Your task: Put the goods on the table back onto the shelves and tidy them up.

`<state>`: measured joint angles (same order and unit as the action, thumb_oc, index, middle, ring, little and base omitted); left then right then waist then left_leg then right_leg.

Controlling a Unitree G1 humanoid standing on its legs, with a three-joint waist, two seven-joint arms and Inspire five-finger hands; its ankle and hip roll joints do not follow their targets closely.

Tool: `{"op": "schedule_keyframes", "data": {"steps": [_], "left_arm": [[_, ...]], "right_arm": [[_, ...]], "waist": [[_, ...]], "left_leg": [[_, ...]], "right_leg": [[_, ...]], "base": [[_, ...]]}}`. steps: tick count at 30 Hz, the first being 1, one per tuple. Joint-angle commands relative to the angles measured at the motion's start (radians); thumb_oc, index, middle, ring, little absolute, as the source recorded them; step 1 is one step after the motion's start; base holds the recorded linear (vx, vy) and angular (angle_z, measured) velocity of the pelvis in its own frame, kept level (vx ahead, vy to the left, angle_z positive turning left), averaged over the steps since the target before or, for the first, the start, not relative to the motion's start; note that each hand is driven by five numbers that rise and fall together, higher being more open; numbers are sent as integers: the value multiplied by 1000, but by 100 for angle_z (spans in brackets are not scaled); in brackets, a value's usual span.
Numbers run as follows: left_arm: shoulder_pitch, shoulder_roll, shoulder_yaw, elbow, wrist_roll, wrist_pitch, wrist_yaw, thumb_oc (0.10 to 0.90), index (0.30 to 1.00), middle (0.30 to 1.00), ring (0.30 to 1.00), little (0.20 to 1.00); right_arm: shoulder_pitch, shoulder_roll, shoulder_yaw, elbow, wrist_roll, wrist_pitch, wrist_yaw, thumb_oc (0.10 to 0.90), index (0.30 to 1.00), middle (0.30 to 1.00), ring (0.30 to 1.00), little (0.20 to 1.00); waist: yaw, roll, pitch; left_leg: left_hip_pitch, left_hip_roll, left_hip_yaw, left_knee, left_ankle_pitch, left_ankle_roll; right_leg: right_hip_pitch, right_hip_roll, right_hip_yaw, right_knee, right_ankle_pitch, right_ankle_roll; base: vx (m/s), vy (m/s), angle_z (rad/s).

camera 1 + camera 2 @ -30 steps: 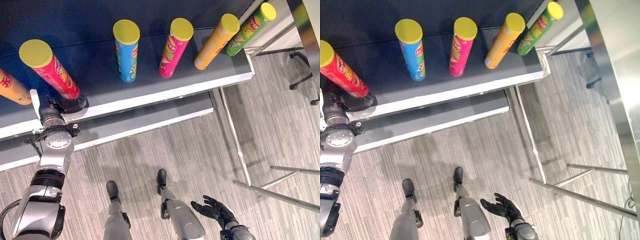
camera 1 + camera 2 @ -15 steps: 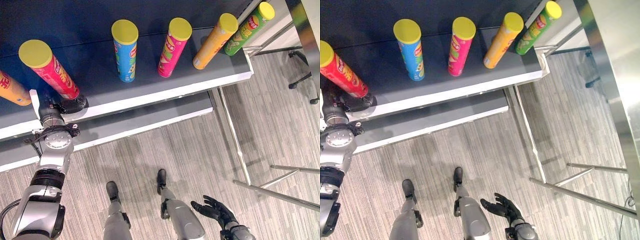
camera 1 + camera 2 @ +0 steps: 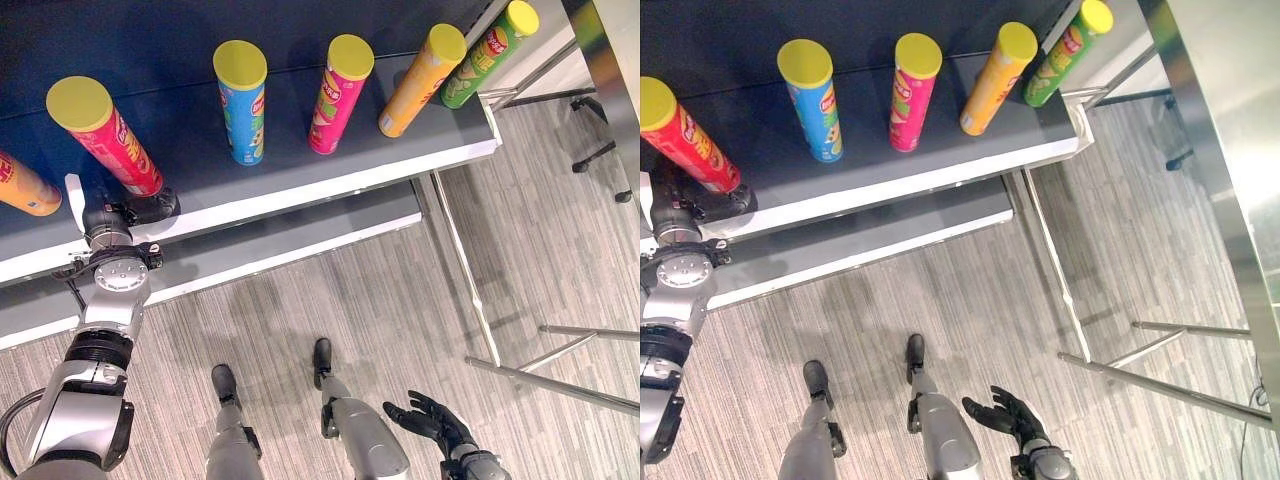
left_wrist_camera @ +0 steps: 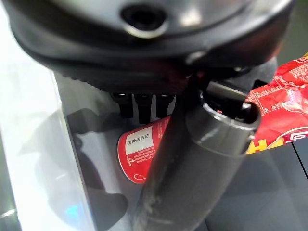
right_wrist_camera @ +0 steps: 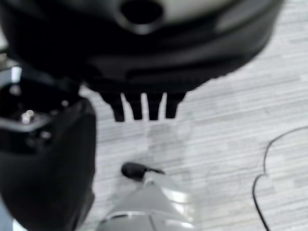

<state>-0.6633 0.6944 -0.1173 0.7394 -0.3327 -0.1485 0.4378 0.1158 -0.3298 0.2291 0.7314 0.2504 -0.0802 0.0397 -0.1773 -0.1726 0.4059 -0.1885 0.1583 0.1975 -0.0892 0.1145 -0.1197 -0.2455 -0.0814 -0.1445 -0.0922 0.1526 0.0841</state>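
The red chip can (image 3: 104,137) stood on the dark upper shelf (image 3: 300,180) near its white front edge, yellow lid up, and the left hand (image 3: 140,209) was at its base, dark fingers open beside the foot of the tube; in the left wrist view the red can's lower end (image 4: 142,156) showed just past the fingers (image 4: 144,103) and behind the thumb (image 4: 202,159), which lay across it. To its left an orange can (image 3: 22,185) stood at the view's edge, near the red one but apart. Further right along the same shelf stood a blue can (image 3: 242,102), a pink can (image 3: 337,93), an orange-yellow can (image 3: 421,79) and a green can (image 3: 485,54), each upright, spaced apart in a row, all with yellow lids. Below the upper shelf a lower grey shelf (image 3: 290,245) jutted forward over the striped grey floor (image 3: 400,330). A metal frame (image 3: 470,290) ran down beside the shelf's right end. The right hand (image 3: 425,420) hung low over the floor, well away from the shelves, its fingers loosely spread and holding nothing
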Motion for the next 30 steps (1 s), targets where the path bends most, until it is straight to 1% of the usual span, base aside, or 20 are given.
{"op": "schedule_keyframes", "data": {"steps": [1,17,26,30], "left_arm": [[-118,-4,-58,51,30,-72,-26,800,900,900,900,900],[-111,-31,-59,59,30,-76,-13,800,900,900,900,900],[-64,-42,-24,11,2,-87,-7,800,900,900,900,900],[-31,-45,-8,-16,-2,-91,-8,800,900,900,900,900]], "right_arm": [[94,-23,-2,-34,29,-29,-26,800,900,900,900,900],[93,-12,6,-13,22,-33,-39,800,900,900,900,900],[87,-11,5,-2,12,-22,-40,800,900,900,900,900],[87,-10,1,5,7,-15,-36,800,900,900,900,900]], "waist": [[-21,-27,-39],[-19,-28,-38],[-1,-16,-42],[8,-9,-57]], "left_leg": [[-17,66,-50,2,-42,-60],[-11,67,-48,2,-43,-58],[-5,63,-54,2,-45,-56],[4,60,-59,2,-49,-55]], "right_leg": [[-2,-119,29,12,-54,160],[2,-117,31,10,-54,158],[18,-121,23,12,-61,157],[33,-124,16,13,-66,156]], "base": [[-10,-16,-14],[-1,-2,-1],[0,0,0],[0,0,0]]}}
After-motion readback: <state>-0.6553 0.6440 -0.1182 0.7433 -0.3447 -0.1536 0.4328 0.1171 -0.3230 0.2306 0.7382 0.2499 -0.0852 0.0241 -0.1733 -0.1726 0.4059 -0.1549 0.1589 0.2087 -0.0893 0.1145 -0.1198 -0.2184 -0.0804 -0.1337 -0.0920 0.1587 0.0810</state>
